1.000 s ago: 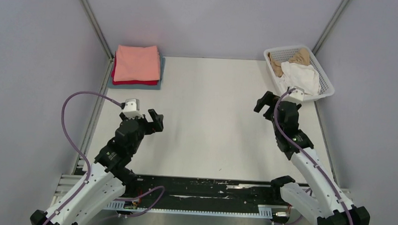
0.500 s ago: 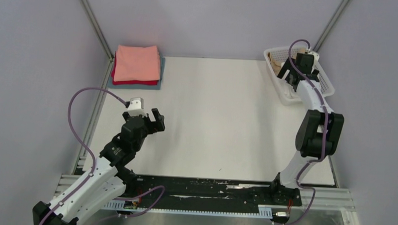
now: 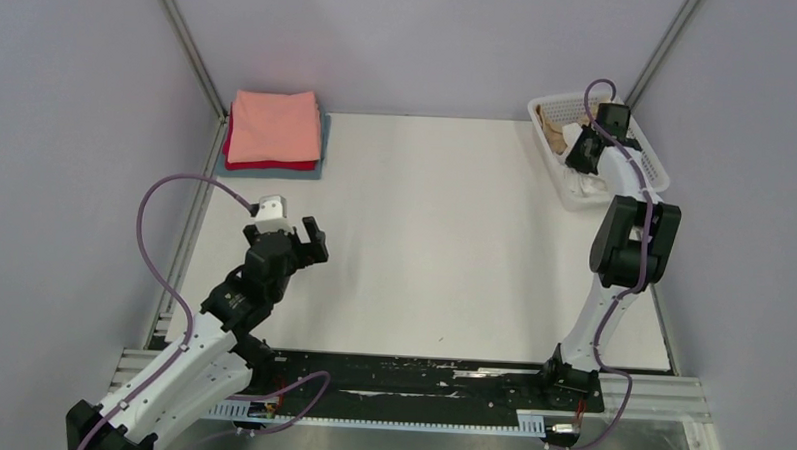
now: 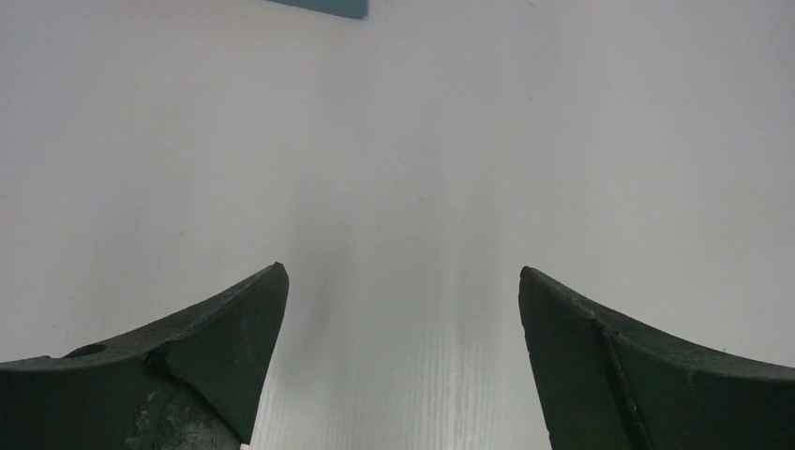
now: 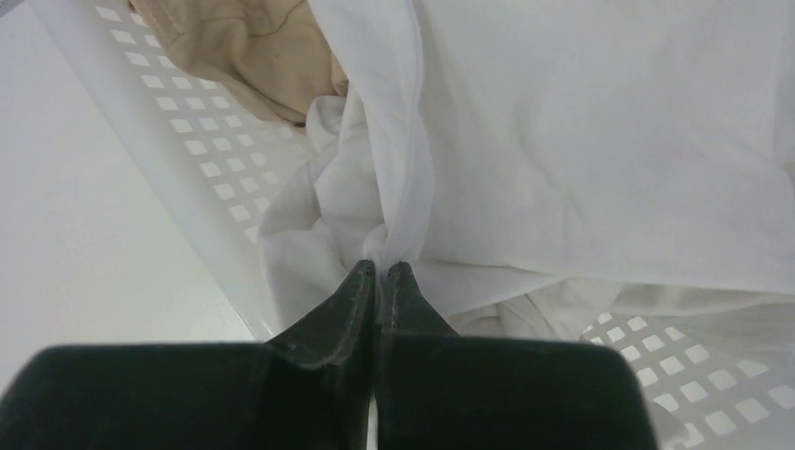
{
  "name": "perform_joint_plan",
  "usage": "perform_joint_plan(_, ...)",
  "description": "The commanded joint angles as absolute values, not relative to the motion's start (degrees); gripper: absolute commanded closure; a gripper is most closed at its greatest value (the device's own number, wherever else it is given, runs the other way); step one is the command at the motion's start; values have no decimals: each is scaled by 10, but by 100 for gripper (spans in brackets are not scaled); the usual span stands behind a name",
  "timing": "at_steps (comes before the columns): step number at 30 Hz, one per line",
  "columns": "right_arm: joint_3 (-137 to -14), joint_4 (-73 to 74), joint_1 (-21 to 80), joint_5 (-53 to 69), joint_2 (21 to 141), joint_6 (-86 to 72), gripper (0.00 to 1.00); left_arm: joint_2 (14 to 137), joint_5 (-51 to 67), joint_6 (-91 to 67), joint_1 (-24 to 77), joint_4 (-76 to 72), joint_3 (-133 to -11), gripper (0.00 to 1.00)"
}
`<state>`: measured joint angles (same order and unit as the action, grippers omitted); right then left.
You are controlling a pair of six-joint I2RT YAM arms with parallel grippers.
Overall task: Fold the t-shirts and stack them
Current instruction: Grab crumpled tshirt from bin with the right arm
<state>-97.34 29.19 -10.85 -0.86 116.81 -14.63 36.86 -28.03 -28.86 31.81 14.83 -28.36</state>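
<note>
A white t-shirt (image 5: 600, 141) lies crumpled in the white mesh basket (image 3: 656, 174) at the back right, beside a tan t-shirt (image 5: 234, 47). My right gripper (image 5: 382, 267) reaches into the basket and is shut on a pinched fold of the white t-shirt. At the back left, three folded t-shirts form a stack: salmon-pink (image 3: 274, 126) on top, red (image 3: 269, 164) under it, grey-blue (image 3: 306, 172) at the bottom. My left gripper (image 4: 403, 277) hovers open over bare table at the near left, holding nothing; in the top view the left gripper (image 3: 309, 240) is a short way in front of the stack.
The basket's perforated wall (image 5: 187, 141) stands just left of my right fingers. A corner of the grey-blue shirt (image 4: 323, 6) shows at the top of the left wrist view. Metal frame posts (image 3: 186, 42) rise at the back corners.
My right arm swung from just in front of the basket down into it, and its jaws closed on the white t-shirt. The left arm barely moved.
</note>
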Motion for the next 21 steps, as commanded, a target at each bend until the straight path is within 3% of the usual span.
perform_joint_plan(1, -1004, 296, -129, 42, 1131, -153, 100, 352, -303, -301, 318, 150, -289, 0)
perform_joint_plan(12, -972, 214, -149, 167, 984, -116, 100, 312, -309, -307, 318, 156, -280, 0)
perform_joint_plan(21, -1066, 174, -106, 338, 895, -146, 100, 280, -309, -316, 318, 164, -276, 0)
